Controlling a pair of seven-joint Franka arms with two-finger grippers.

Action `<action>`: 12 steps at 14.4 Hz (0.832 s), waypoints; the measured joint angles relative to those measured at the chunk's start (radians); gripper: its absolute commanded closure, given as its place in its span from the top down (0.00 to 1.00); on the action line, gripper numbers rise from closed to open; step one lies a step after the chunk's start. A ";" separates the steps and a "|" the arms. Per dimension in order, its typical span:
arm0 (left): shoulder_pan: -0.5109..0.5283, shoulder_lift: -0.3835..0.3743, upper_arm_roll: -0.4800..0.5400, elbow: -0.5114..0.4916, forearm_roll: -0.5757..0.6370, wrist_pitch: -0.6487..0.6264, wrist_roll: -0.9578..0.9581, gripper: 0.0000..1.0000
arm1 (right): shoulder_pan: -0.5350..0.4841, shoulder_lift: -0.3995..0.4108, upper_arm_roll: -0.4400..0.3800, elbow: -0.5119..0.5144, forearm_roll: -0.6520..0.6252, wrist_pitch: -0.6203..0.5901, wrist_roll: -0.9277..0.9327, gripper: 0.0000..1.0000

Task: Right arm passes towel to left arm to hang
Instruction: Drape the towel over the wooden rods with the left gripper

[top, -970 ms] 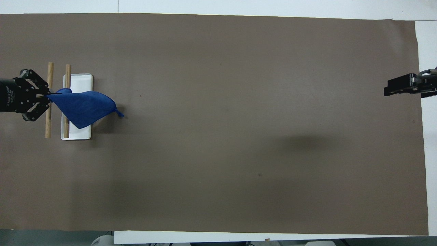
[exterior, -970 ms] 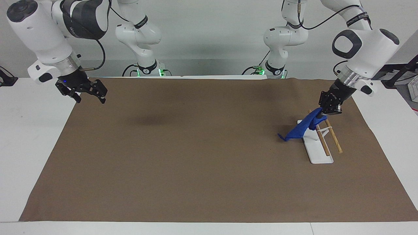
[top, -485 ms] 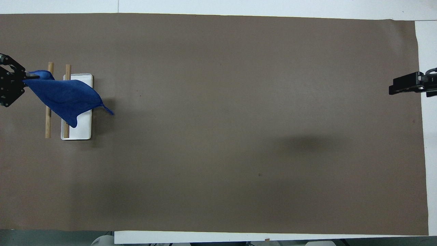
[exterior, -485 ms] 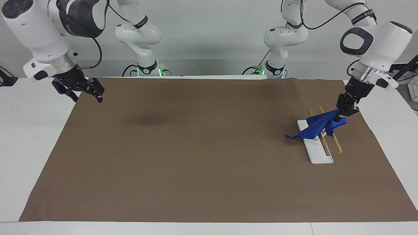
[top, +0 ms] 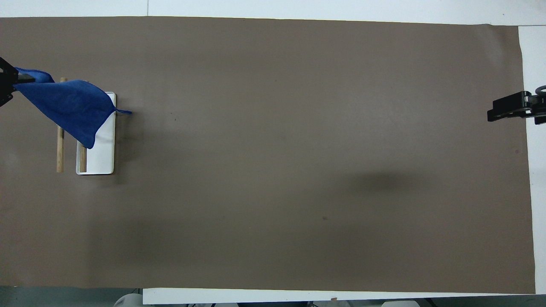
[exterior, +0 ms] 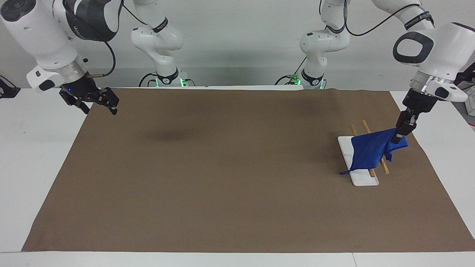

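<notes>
The blue towel [exterior: 367, 152] hangs spread across the two wooden rods [exterior: 385, 168] of a small rack with a white base [exterior: 365, 180], toward the left arm's end of the table. My left gripper [exterior: 397, 139] is shut on the towel's upper corner and holds it up just past the rods. The towel's loop tail [exterior: 343, 172] hangs on the side away from the gripper. In the overhead view the towel [top: 68, 106] covers the rods' farther ends [top: 59, 153], and the left gripper [top: 15, 79] is at the frame's edge. My right gripper [exterior: 97, 103] is open and empty, waiting over the mat's edge at its own end.
A large brown mat [exterior: 222, 167] covers most of the white table. The rack's white base also shows in the overhead view [top: 104, 153]. The right gripper [top: 509, 111] shows there at the mat's edge.
My left gripper has drawn the towel's corner over the rods toward its own end of the table, and the towel now hangs spread over them. The right gripper drew back slightly.
</notes>
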 measured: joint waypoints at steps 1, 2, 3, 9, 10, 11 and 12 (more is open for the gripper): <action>0.017 0.002 0.000 0.000 0.000 0.008 0.042 0.01 | 0.000 0.005 0.000 0.010 0.000 -0.008 0.000 1.00; 0.037 0.004 0.001 0.000 0.000 0.013 0.084 0.01 | 0.001 0.009 0.000 0.017 0.000 -0.013 0.000 1.00; 0.059 0.005 0.001 0.000 0.000 0.014 0.125 0.01 | 0.001 0.012 0.000 0.020 0.000 -0.014 0.000 1.00; 0.118 0.012 0.002 -0.010 0.000 0.014 0.254 0.02 | 0.002 0.018 -0.002 0.030 0.000 -0.014 0.000 1.00; 0.127 0.016 0.002 -0.014 0.000 0.014 0.276 0.03 | 0.002 0.018 -0.002 0.034 0.000 -0.014 0.000 1.00; 0.135 0.021 0.002 -0.018 0.000 0.014 0.293 0.03 | 0.002 0.015 -0.002 0.038 0.000 -0.014 0.000 1.00; 0.142 0.027 0.002 -0.025 0.000 0.015 0.309 0.03 | 0.002 0.012 -0.002 0.039 0.000 -0.016 0.000 1.00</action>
